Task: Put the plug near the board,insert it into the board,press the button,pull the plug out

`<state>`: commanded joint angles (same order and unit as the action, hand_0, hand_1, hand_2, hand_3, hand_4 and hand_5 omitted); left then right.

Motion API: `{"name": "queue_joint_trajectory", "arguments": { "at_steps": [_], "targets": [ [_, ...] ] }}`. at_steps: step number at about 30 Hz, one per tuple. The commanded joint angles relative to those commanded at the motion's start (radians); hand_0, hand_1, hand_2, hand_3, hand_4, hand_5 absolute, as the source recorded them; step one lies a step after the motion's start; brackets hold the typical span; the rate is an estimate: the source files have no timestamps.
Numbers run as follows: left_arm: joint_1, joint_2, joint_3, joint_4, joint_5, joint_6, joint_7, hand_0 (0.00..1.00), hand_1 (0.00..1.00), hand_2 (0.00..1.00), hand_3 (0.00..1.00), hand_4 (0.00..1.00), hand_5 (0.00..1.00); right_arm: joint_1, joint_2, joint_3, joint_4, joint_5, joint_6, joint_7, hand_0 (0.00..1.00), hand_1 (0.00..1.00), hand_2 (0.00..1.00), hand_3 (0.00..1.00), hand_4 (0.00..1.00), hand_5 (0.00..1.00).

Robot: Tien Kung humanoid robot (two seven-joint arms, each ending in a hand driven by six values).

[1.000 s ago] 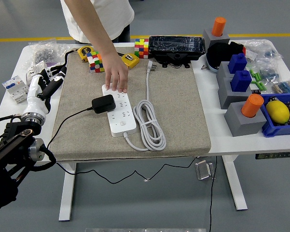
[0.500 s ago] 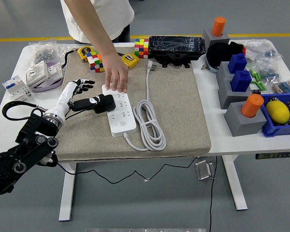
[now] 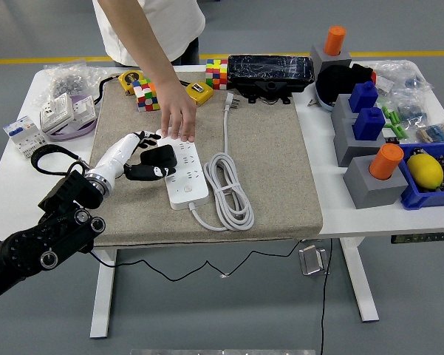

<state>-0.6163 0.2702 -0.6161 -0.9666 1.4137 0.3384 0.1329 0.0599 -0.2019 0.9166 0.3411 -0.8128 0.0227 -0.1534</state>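
Plug point(image 3: 158, 157): black adapter, positioned against the left edge of the white power strip point(image 3: 183, 172), on the grey mat point(image 3: 273, 177) covering the middle of the table point(image 3: 15, 177). My left hand point(image 3: 137, 157) reaches in from the lower left, and its fingers point(image 3: 149, 172) curl around the plug, thumb below and the remaining fingers above. I cannot tell whether the grasp is fully closed or only in contact. Whether the plug sits in a socket or only beside the strip cannot be determined from this view.

Power strip: lies lengthwise on the mat, far end toward the person. Its white cable point(image 3: 233, 194) is looped in a coil just to the right of it, with the cable's own plug end point(image 3: 228, 103) lying near the far edge of the mat.

Person's hand point(image 3: 177, 118): pressed flat on the far end of the power strip, reaching from the far side of the table.

Right hand: not in view.

Other items: colour cubes point(image 3: 145, 95) and a yellow tape measure point(image 3: 199, 92) at the far edge of the mat; a black case point(image 3: 270, 72) to the right of them; grey blocks with blue and orange pegs point(image 3: 369, 144) on the right side of the table; a blue bin holding a lemon point(image 3: 425, 169) at the right edge.
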Motion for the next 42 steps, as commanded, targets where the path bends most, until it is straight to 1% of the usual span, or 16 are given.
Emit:
{"name": "queue_joint_trajectory", "arguments": {
  "at_steps": [1, 2, 7, 8, 13, 14, 18, 19, 21, 24, 27, 29, 32, 37, 38, 42],
  "targets": [
    [-0.003, -0.002, 0.006, 0.004, -0.005, 0.002, -0.002, 0.737, 0.671, 0.612, 0.629, 0.925, 0.242, 0.000, 0.000, 0.000, 0.000, 0.000, 0.000, 0.000, 0.609, 0.672, 0.684, 0.563, 0.914, 0.440],
    [-0.007, -0.005, 0.012, 0.010, -0.010, 0.003, -0.003, 0.642, 0.571, 0.550, 0.543, 0.743, 0.148, 0.000, 0.000, -0.001, 0.000, 0.000, 0.000, 0.000, 0.609, 0.672, 0.685, 0.563, 0.914, 0.441],
    [-0.022, -0.015, 0.023, 0.028, -0.039, -0.002, -0.004, 0.642, 0.571, 0.550, 0.543, 0.743, 0.148, 0.002, -0.002, -0.004, 0.002, 0.001, 0.000, 0.000, 0.609, 0.672, 0.685, 0.563, 0.914, 0.441],
    [-0.025, -0.016, 0.027, 0.032, -0.042, -0.001, -0.004, 0.478, 0.444, 0.484, 0.512, 0.614, 0.172, 0.002, -0.002, -0.004, 0.002, 0.001, 0.000, 0.000, 0.609, 0.672, 0.684, 0.562, 0.913, 0.441],
    [-0.036, -0.018, 0.039, 0.048, -0.032, 0.015, -0.014, 0.478, 0.444, 0.484, 0.512, 0.614, 0.172, 0.004, -0.003, -0.007, 0.001, 0.002, 0.000, 0.000, 0.609, 0.672, 0.684, 0.562, 0.913, 0.441],
    [-0.037, -0.018, 0.041, 0.049, -0.027, 0.017, -0.016, 0.424, 0.399, 0.443, 0.478, 0.556, 0.100, 0.004, -0.004, -0.007, 0.001, 0.003, 0.000, 0.000, 0.608, 0.673, 0.684, 0.563, 0.914, 0.441],
    [-0.035, -0.014, 0.045, 0.048, -0.020, 0.029, -0.035, 0.424, 0.399, 0.443, 0.478, 0.556, 0.100, 0.004, -0.006, -0.009, 0.001, 0.003, 0.000, 0.000, 0.608, 0.673, 0.684, 0.563, 0.914, 0.441],
    [-0.032, -0.012, 0.045, 0.046, -0.026, 0.035, -0.051, 0.415, 0.381, 0.425, 0.431, 0.539, 0.054, 0.004, -0.006, -0.010, 0.001, 0.003, 0.000, 0.000, 0.609, 0.672, 0.684, 0.563, 0.913, 0.441],
    [-0.030, -0.011, 0.044, 0.047, -0.032, 0.041, -0.065, 0.415, 0.381, 0.425, 0.431, 0.539, 0.054, 0.003, -0.006, -0.011, 0.001, 0.003, 0.000, 0.000, 0.609, 0.672, 0.684, 0.563, 0.913, 0.441],
    [-0.024, -0.008, 0.042, 0.049, -0.061, 0.065, -0.113, 0.415, 0.381, 0.425, 0.431, 0.539, 0.054, 0.003, -0.006, -0.012, 0.002, 0.004, 0.000, 0.000, 0.609, 0.672, 0.684, 0.563, 0.913, 0.441],
    [-0.011, -0.004, 0.025, 0.047, -0.127, 0.091, -0.180, 0.410, 0.374, 0.420, 0.423, 0.541, 0.057, 0.003, -0.007, -0.015, 0.002, 0.004, 0.000, 0.000, 0.608, 0.673, 0.684, 0.563, 0.914, 0.441],
    [0.004, 0.001, -0.003, 0.046, -0.155, 0.110, -0.219, 0.410, 0.374, 0.420, 0.423, 0.541, 0.057, 0.005, -0.008, -0.016, 0.003, 0.004, 0.000, 0.000, 0.608, 0.673, 0.684, 0.563, 0.914, 0.441],
    [0.021, 0.010, -0.036, 0.054, -0.146, 0.116, -0.223, 0.411, 0.371, 0.420, 0.422, 0.552, 0.059, 0.004, -0.008, -0.015, 0.003, 0.004, 0.000, 0.000, 0.609, 0.673, 0.684, 0.564, 0.914, 0.441],
    [0.035, 0.028, -0.046, 0.104, -0.130, 0.109, -0.212, 0.411, 0.371, 0.420, 0.422, 0.552, 0.059, 0.002, -0.009, -0.013, 0.002, 0.003, 0.000, 0.000, 0.609, 0.673, 0.684, 0.564, 0.914, 0.441],
    [0.036, 0.031, -0.043, 0.112, -0.133, 0.106, -0.213, 0.485, 0.455, 0.498, 0.517, 0.568, 0.076, 0.002, -0.009, -0.013, 0.002, 0.003, 0.000, 0.000, 0.609, 0.673, 0.684, 0.562, 0.913, 0.439],
    [0.046, 0.037, -0.034, 0.131, -0.134, 0.095, -0.207, 0.485, 0.455, 0.498, 0.517, 0.568, 0.076, 0.001, -0.008, -0.012, 0.003, 0.002, 0.000, 0.000, 0.609, 0.673, 0.684, 0.562, 0.913, 0.439]
  ]
}}
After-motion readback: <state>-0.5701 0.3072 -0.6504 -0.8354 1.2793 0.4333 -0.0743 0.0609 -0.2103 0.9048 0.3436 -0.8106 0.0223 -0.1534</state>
